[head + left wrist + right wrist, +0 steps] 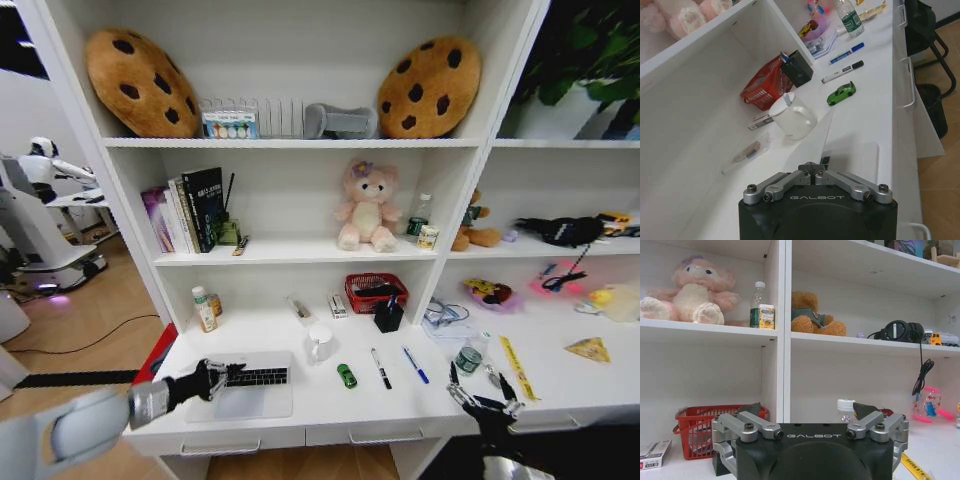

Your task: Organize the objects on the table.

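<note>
A silver laptop point(245, 392) lies at the left front of the white table point(420, 400), its lid low over the black keyboard. My left gripper point(226, 377) reaches in from the left and is shut, its tips point(811, 169) pinched at the laptop lid's thin edge point(827, 134). To the right lie a tiny green toy car point(347, 376) point(841, 93), a black pen point(381, 368) point(842, 72) and a blue pen point(415, 365) point(846, 52). A green-labelled bottle point(468, 360) stands farther right. Just in front of the bottle, my right gripper point(482, 397) hovers open at the table's front edge.
A white mug point(319, 343) stands behind the laptop. A red basket point(375, 292) and black holder point(388, 316) sit at the back wall. An orange bottle point(205, 310) is at back left, and a yellow ruler point(517, 366) lies at right. Shelves with plush toys rise above.
</note>
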Robot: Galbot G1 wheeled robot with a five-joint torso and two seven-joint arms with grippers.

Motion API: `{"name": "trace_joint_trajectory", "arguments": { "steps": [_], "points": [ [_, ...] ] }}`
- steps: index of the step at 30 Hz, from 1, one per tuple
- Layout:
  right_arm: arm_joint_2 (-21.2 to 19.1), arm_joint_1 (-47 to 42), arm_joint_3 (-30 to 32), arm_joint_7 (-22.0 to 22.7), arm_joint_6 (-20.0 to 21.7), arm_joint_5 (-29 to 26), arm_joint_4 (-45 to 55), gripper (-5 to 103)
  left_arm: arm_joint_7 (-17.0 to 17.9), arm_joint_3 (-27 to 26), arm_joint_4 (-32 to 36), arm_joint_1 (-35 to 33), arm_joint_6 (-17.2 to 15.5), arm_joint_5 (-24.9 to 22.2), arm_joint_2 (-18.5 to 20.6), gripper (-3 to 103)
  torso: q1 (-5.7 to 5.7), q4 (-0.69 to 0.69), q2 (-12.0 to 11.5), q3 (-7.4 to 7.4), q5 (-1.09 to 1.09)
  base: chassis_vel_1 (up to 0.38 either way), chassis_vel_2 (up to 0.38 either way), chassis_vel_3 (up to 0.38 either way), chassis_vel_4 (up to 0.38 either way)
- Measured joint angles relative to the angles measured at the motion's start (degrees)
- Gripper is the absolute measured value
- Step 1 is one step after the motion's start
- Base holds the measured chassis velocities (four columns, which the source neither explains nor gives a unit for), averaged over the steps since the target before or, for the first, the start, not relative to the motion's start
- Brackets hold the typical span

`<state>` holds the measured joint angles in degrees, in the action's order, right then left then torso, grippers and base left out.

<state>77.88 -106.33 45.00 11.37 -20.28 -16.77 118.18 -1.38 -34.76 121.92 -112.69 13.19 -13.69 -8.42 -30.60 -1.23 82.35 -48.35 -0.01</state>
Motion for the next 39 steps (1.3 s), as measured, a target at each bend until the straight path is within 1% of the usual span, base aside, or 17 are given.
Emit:
{"name": "trace_joint_trajectory", "arguments": {
  "steps": [2, 5, 7, 10, 11, 12, 13, 14, 15, 17, 18, 21, 22, 24, 28, 30, 39],
  "points": [
    [-0.1, 0.0, -0.2, 0.1, 0.7, 0.3, 0.3, 100, 0.2, 4.5, -1.1, 0.0, 0.5, 4.4, -6.0, 0, 0.00, -0.02, 0.0, 0.00, 0.02, 0.000, 0.000, 0.000, 0.000],
    [-0.1, 0.0, -0.3, 0.1, 0.9, 0.8, 0.4, 100, 0.3, 6.0, -2.0, 0.0, 1.1, 6.8, -8.8, 0, 0.00, -0.02, 0.0, 0.00, 0.01, 0.000, 0.000, 0.000, 0.000],
    [0.2, -0.4, -0.6, 0.1, 1.4, 1.7, 0.6, 100, 0.7, 8.0, -3.3, -0.3, 2.1, 10.4, -16.9, 0, 0.00, 0.01, 0.0, 0.00, 0.00, 0.000, 0.000, 0.000, 0.000],
    [0.1, -1.0, -0.9, -0.1, 1.6, 2.3, 0.8, 100, 1.2, 7.5, -3.2, -0.6, 2.1, 10.1, -21.7, 0, 0.00, 0.01, 0.0, 0.00, 0.00, 0.000, 0.000, 0.000, 0.000],
    [-0.1, -1.4, -1.1, -0.4, 1.7, 2.6, 1.1, 100, 1.5, 5.7, -2.2, -0.7, 1.8, 8.1, -24.7, -3, 0.00, -0.01, 0.0, 0.01, 0.01, 0.000, 0.000, 0.000, 0.000],
    [-0.1, -1.4, -1.1, -0.4, 1.7, 2.6, 1.1, 100, 1.5, 5.7, -2.2, -0.7, 1.8, 8.1, -24.7, -3, 0.00, -0.01, 0.0, 0.01, 0.01, 0.000, 0.000, 0.000, 0.000],
    [-0.2, -1.5, -1.1, -0.6, 1.9, 2.7, 1.3, 100, 1.7, 4.7, -1.5, -0.6, 1.5, 6.7, -26.2, 2, 0.00, -0.03, 0.0, 0.00, 0.03, 0.000, 0.000, 0.000, 0.000],
    [-0.6, -1.6, -1.1, -1.4, 2.2, 2.8, 1.7, 100, 2.9, 1.9, 0.5, -0.1, 0.6, 1.9, -30.1, 8, 0.00, -0.03, 0.0, 0.00, 0.02, 0.000, 0.000, 0.000, 0.000],
    [-0.6, -1.6, -1.1, -1.4, 2.2, 2.8, 1.7, 100, 2.9, 1.9, 0.5, -0.1, 0.6, 1.9, -30.1, 8, 0.00, -0.03, 0.0, 0.00, 0.02, 0.000, 0.000, 0.000, 0.000],
    [-1.5, -1.7, -1.7, -2.6, 2.4, 2.9, 2.0, 100, 4.6, -1.3, 2.9, 0.4, -0.3, -3.3, -35.8, 18, 0.00, -0.02, 0.0, 0.00, 0.02, 0.000, 0.000, 0.000, 0.000],
    [-1.5, -1.7, -1.7, -2.6, 2.4, 2.9, 2.0, 100, 4.6, -1.3, 2.9, 0.4, -0.3, -3.3, -35.8, 18, 0.00, -0.02, 0.0, 0.00, 0.02, 0.000, 0.000, 0.000, 0.000],
    [-2.4, -3.3, -2.5, -4.9, 1.7, 2.8, 2.6, 100, 5.5, -5.3, 5.7, 0.4, -2.2, -10.9, -44.9, 35, 0.00, 0.01, 0.0, 0.00, 0.02, 0.000, 0.000, 0.000, 0.000],
    [-2.4, -3.3, -2.5, -4.9, 1.7, 2.8, 2.6, 100, 5.5, -5.3, 5.7, 0.4, -2.2, -10.9, -44.9, 35, 0.00, 0.01, 0.0, 0.00, 0.02, 0.000, 0.000, 0.000, 0.000],
    [-2.4, -3.8, -3.0, -5.7, 0.9, 2.1, 2.3, 100, 5.8, -9.0, 6.8, 0.4, -2.9, -15.8, -49.2, 45, 0.00, -0.03, 0.0, 0.00, 0.01, 0.000, 0.000, 0.000, 0.000],
    [-2.9, -3.7, -4.4, -6.0, 1.1, 1.1, 1.6, 100, 6.0, -13.4, 7.2, -0.3, -3.2, -20.6, -52.0, 56, -0.01, -0.01, 0.0, 0.00, 0.02, 0.000, 0.000, 0.000, 0.000],
    [-3.8, -3.3, -6.3, -6.3, 1.2, 1.4, 0.8, 100, 6.1, -18.1, 6.9, -1.1, -3.1, -25.0, -53.4, 68, -0.01, 0.01, 0.0, 0.00, 0.02, 0.000, 0.000, 0.000, 0.000],
    [-4.9, -1.8, -9.1, -6.2, 1.5, 3.5, -1.1, 100, 6.2, -25.0, 4.0, -1.7, -1.3, -31.1, -52.0, 98, -0.01, -0.03, 0.0, 0.00, 0.01, 0.000, 0.000, 0.000, 0.000]
  ]
}}
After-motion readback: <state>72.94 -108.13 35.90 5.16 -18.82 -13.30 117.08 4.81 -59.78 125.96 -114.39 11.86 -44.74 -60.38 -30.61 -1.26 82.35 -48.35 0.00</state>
